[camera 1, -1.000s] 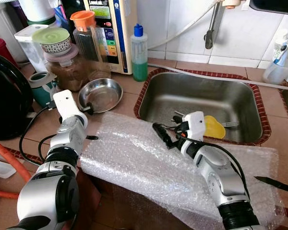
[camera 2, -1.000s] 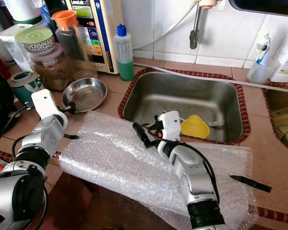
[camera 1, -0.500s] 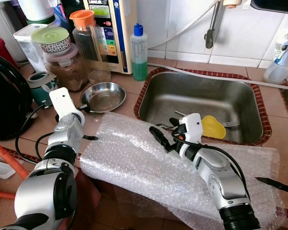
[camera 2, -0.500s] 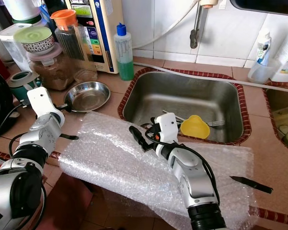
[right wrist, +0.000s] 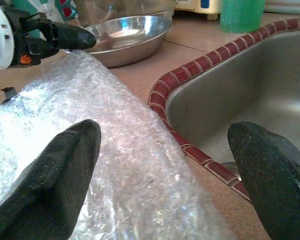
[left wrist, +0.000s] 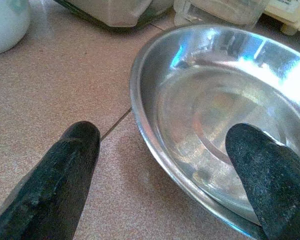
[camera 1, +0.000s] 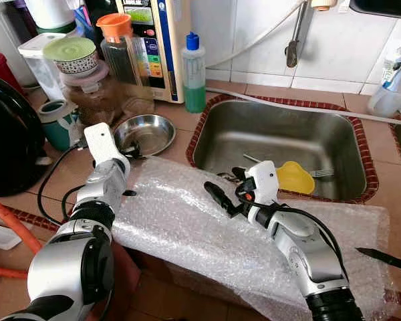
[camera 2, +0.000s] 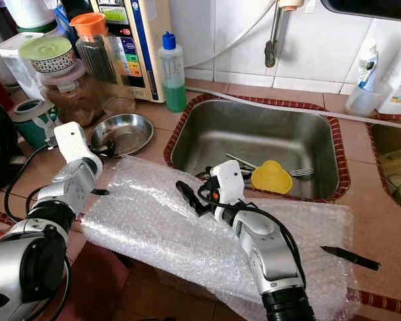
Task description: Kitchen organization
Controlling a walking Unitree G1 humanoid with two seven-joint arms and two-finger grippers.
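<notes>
Looking down, we take the sink (camera 1: 281, 137) as our landmark: a steel basin with a red tile rim, sunk in the tan counter (camera 1: 180, 120). Its floor is partly hidden behind our right arm, but we can see a yellow cup (camera 1: 295, 178) and a fork (camera 1: 323, 173) lying in it, the fork's handle hard to trace.

In front of the sink, a big bubble wrap sheet (camera 1: 187, 221) spreads over the counter edge; its near side hangs over and is cut off at the bottom of the frame. A black appliance (camera 1: 10, 134), far to the sink's left, is cropped by the frame edge.

Behind and left of the sink stand a water dispenser (camera 1: 154, 40), its top cut off, a brown jar (camera 1: 93, 97) capped by a patterned bowl (camera 1: 72, 57), and a green soap bottle (camera 1: 194, 67) just beside the sink's back-left corner.

The steel bowl (camera 1: 144, 132) sits just left of the sink, empty and upright. Our left gripper (left wrist: 165, 150) is at its near rim, jaws wide, one finger (left wrist: 70, 160) on the counter side and the other over the bowl's inside; we cannot tell whether either touches the metal.

Our right gripper (right wrist: 165, 155) hovers at the sink's front-left corner over the wrap, jaws wide and holding nothing.

A black knife (camera 1: 384, 257) lies on the wrap to the front-right of the sink.
</notes>
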